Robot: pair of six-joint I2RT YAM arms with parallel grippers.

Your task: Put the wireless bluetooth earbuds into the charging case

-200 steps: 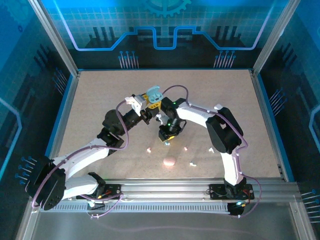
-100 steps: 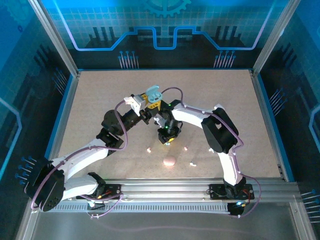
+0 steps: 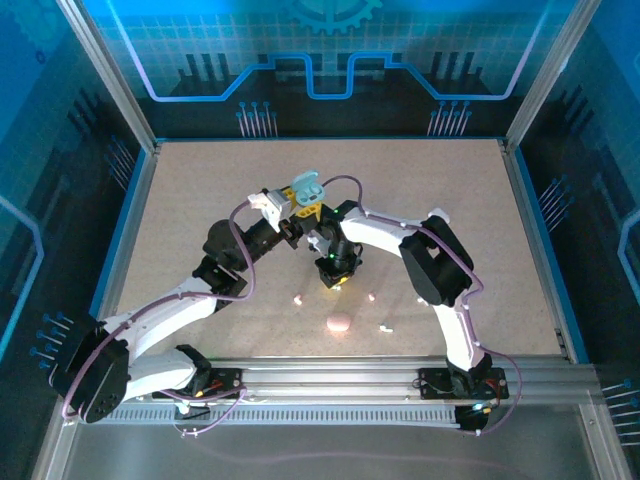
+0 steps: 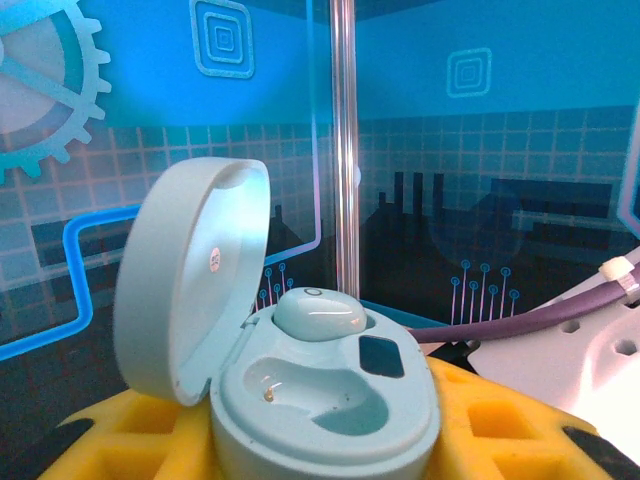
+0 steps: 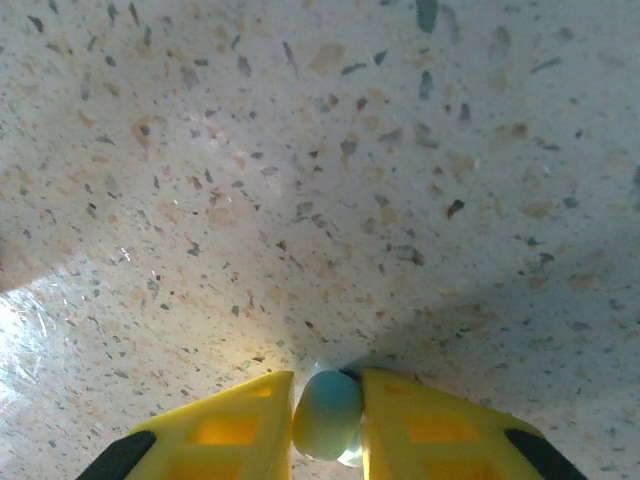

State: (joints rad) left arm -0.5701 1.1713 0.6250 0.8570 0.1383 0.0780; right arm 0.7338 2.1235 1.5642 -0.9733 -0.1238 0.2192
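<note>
- The light blue charging case (image 4: 330, 400) is being held by the left claw (image 4: 320, 445), with the 2 yellow fingers (image 4: 110, 440) pressed against its sides.
- From above, this case (image 3: 307, 187) is being shown near the middle of the table (image 3: 200, 210), slightly toward the far side, with the left claw (image 3: 302, 203) clamped on it.
- The lid (image 4: 190, 290) is being held open and is standing up on the left of the base in the left wrist view.
- A seated earbud (image 4: 318, 315), light blue, is being carried in the far socket, while the near socket (image 4: 310, 395) is lying empty.
- The right claw (image 5: 328, 400) is being pressed down at the table (image 5: 300, 150) and is clamped on a second earbud (image 5: 325, 418), also light blue.
- This second earbud is being squeezed between the 2 yellow fingers (image 5: 230, 425) and is touching the speckled surface.
- From above, the right claw (image 3: 335, 278) is being shown just on the near side of the case.
- 2 pink earbuds (image 3: 298, 299) are lying loose on the table, 1 on each side of the right claw.
- A pink case (image 3: 339, 323) and a white earbud (image 3: 385, 327) are lying nearer the arm bases, apart from each other.
</note>
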